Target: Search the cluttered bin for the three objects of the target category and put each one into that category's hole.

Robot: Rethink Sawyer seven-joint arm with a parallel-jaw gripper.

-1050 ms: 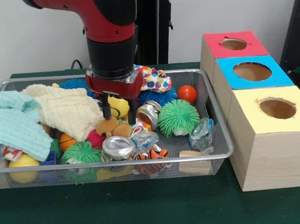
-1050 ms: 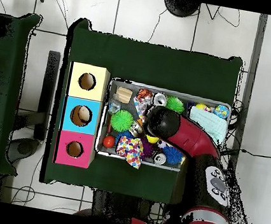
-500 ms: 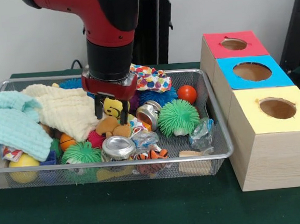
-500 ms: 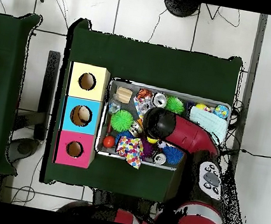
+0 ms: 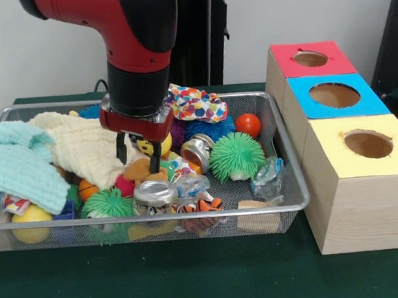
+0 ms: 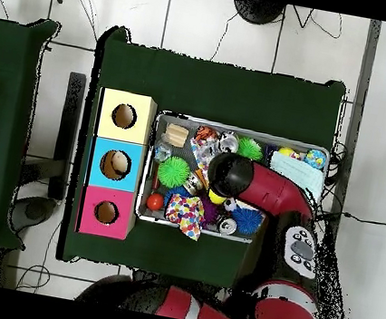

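silver wire mesh forms the cluttered bin (image 5: pixel 295 183), which sits on the green table (image 5: pixel 195 280) left of three wooden boxes in the front view, with a wood block (image 5: pixel 258 215), a tiger toy (image 5: pixel 199 214) and a metal tin (image 5: pixel 155 193) against its near wall. behind them lie a spiky green ball (image 5: pixel 235 156) and pale cloths (image 5: pixel 41 158). the gripper (image 5: pixel 138 156) hangs mid-bin with its jaws apart, over a brown plush toy in front of a yellow smiley ball (image 5: pixel 150 145); an orange ball (image 5: pixel 248 125) lies farther back.
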